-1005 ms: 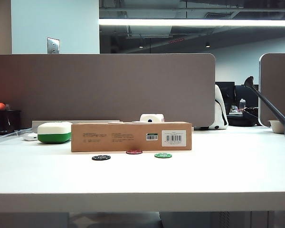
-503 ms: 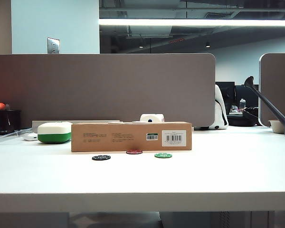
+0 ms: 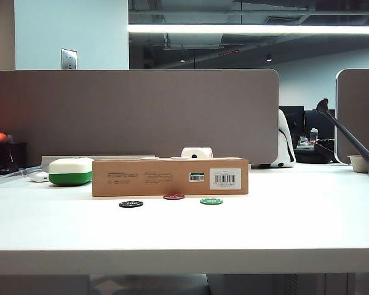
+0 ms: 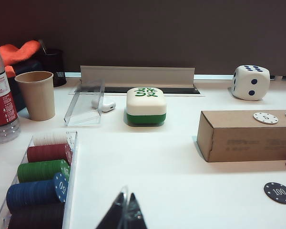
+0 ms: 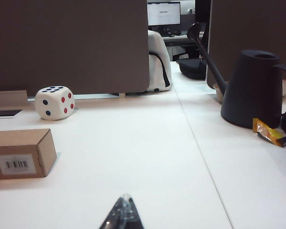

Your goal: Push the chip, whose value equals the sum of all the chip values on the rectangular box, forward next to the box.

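Left gripper: fingertips pressed together into a point, holding nothing, well above the table on the near left, well apart from the chips; out of sight in the exterior view.
Right gripper: likewise closed and empty, near side of the table on the right, well clear of the box; a closed tip would suit nudging a flat chip.
Box: lies lengthwise across the table, label toward the exterior camera; two pale chips rest on its top, so their values set the sum. One seems to read 5; the other is cut off.
Dark-red chip: flat on the table, just in front of the box's near face, apparently already pushed up beside it.
Black chip: marked 100, nearer the camera, left of the red one.
Green chip: right of the red one, a little off the box.
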Action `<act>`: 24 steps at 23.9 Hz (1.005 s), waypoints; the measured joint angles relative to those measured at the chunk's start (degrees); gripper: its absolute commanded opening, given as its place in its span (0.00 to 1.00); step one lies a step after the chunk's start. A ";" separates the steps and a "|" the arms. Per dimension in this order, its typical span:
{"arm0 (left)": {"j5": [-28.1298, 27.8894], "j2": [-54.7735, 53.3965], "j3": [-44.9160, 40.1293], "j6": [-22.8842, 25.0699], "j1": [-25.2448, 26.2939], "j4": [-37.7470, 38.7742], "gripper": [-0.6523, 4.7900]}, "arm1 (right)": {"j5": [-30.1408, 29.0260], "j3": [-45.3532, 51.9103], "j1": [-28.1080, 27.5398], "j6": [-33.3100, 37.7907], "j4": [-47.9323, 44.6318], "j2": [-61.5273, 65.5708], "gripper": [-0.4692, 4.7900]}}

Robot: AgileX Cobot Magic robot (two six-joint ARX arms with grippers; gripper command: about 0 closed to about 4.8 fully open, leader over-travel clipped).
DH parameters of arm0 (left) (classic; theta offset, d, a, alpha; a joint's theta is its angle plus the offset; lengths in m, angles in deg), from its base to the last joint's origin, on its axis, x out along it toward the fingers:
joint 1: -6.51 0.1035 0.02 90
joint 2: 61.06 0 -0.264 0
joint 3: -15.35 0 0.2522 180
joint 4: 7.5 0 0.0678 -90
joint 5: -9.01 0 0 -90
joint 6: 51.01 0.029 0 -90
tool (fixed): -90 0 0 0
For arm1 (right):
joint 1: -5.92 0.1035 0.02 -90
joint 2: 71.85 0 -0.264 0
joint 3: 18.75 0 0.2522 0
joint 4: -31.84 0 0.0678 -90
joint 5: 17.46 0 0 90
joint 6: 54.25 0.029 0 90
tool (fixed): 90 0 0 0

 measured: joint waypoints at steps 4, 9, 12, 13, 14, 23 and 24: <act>0.00 0.00 0.00 0.00 0.00 0.02 0.11 | 0.00 0.00 -0.02 0.00 1.55 0.00 0.09; 0.00 0.00 0.00 0.00 0.00 0.02 0.11 | 0.00 0.00 -0.02 0.00 1.62 0.00 0.09; 0.00 0.00 0.00 0.00 0.00 0.00 0.11 | 0.00 0.00 -0.02 0.00 2.32 0.00 0.09; 0.00 0.00 0.00 0.00 0.00 0.00 0.11 | -0.02 0.00 -0.02 0.00 2.82 0.00 0.09; 0.00 0.00 0.00 0.00 0.00 0.00 0.11 | 0.00 0.00 -0.02 0.00 2.97 0.00 0.09; 0.00 0.00 0.00 0.00 0.00 0.00 0.11 | 0.00 0.00 -0.02 0.00 3.17 0.00 0.09; 0.00 0.00 0.00 0.00 0.00 0.02 0.11 | 0.00 0.00 -0.02 0.00 3.15 0.00 0.09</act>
